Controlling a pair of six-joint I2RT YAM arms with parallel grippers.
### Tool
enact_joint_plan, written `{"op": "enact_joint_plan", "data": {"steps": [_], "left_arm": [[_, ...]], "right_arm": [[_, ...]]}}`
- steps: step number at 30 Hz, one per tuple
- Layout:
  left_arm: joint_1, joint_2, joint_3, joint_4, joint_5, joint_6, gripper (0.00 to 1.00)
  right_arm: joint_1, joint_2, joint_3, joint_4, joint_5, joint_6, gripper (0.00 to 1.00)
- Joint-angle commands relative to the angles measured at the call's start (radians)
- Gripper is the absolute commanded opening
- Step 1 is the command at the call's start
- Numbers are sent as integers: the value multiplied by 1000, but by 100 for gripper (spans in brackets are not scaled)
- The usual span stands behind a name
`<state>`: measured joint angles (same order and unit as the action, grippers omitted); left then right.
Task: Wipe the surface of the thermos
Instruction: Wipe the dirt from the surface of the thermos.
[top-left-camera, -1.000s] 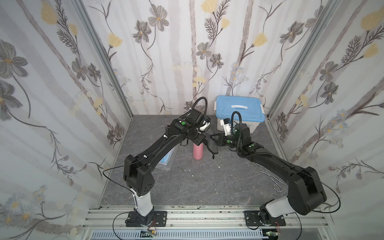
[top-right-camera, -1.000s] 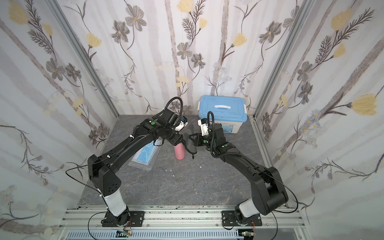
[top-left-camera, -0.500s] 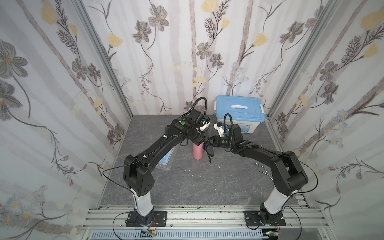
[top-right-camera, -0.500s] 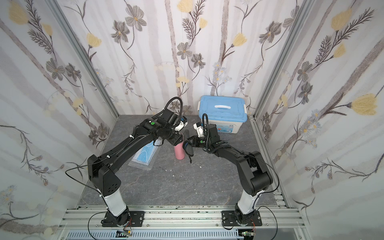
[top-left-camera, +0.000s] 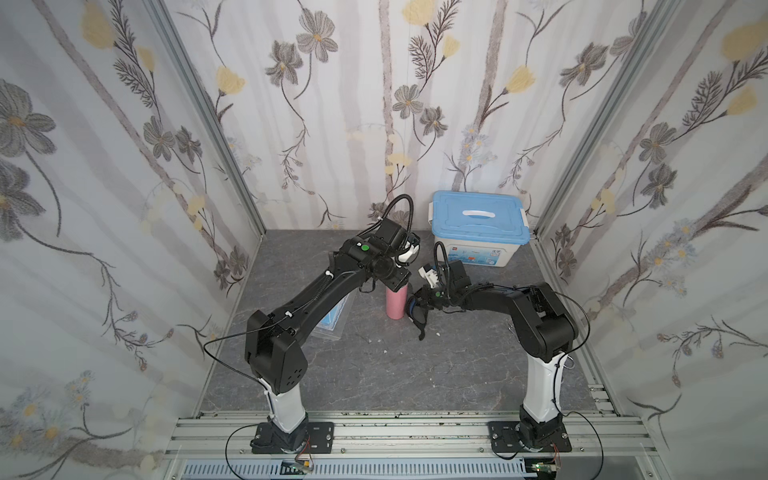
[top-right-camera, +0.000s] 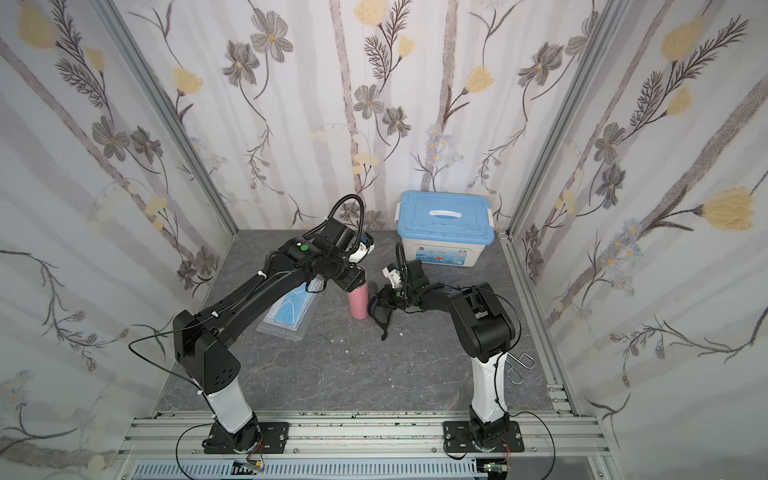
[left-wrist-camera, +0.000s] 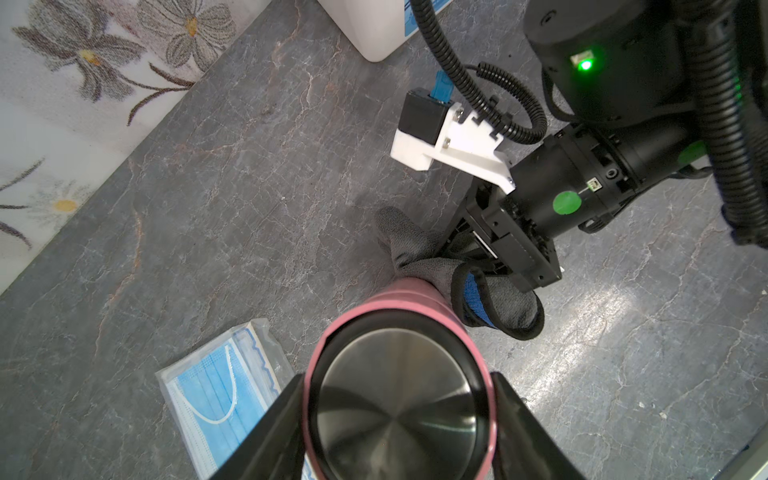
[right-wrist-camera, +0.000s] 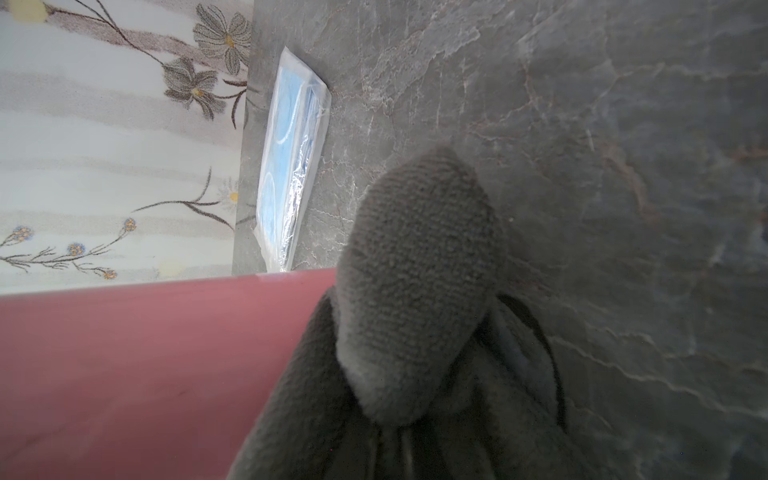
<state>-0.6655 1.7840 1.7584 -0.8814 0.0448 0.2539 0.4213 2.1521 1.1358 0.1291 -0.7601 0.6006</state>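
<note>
The pink thermos (top-left-camera: 395, 305) (top-right-camera: 358, 305) stands upright on the grey tabletop. My left gripper (top-left-camera: 394, 286) (top-right-camera: 352, 286) comes down from above and is shut on its top. In the left wrist view the two black fingers (left-wrist-camera: 270, 432) press either side of the rim around the silver cap (left-wrist-camera: 399, 399). My right gripper (top-left-camera: 419, 302) (top-right-camera: 380, 304) is shut on a dark grey cloth (top-left-camera: 420, 319) (left-wrist-camera: 415, 245) (right-wrist-camera: 415, 270). The cloth lies against the side of the thermos body (right-wrist-camera: 145, 374) that faces the right arm. The cloth hides the right fingers in the right wrist view.
A white box with a blue lid (top-left-camera: 480, 224) (top-right-camera: 444, 220) stands at the back right. A clear pack of blue face masks (top-left-camera: 332, 326) (top-right-camera: 291, 311) (left-wrist-camera: 220, 386) lies left of the thermos. A metal clip (top-right-camera: 519, 368) lies by the right arm's base. Flowered walls close three sides.
The right arm has drawn its elbow back and upright. Its gripper carried the cloth left and lower, against the thermos. The left gripper has kept its hold.
</note>
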Motion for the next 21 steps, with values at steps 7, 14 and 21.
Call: {"op": "enact_joint_plan", "data": {"steps": [7,14,21], "left_arm": [[1,-27,-85,-15,-51,-105,30],[-7,-75,-132,57,-109,-285,30],[-14,-50,-113,27,-233,-419,29]], "right_arm": [[21,-241,6,46,-100,43,0],[23,-261,11,7,-65,42,0],[31,-114,-3,32,-84,38,0]]}}
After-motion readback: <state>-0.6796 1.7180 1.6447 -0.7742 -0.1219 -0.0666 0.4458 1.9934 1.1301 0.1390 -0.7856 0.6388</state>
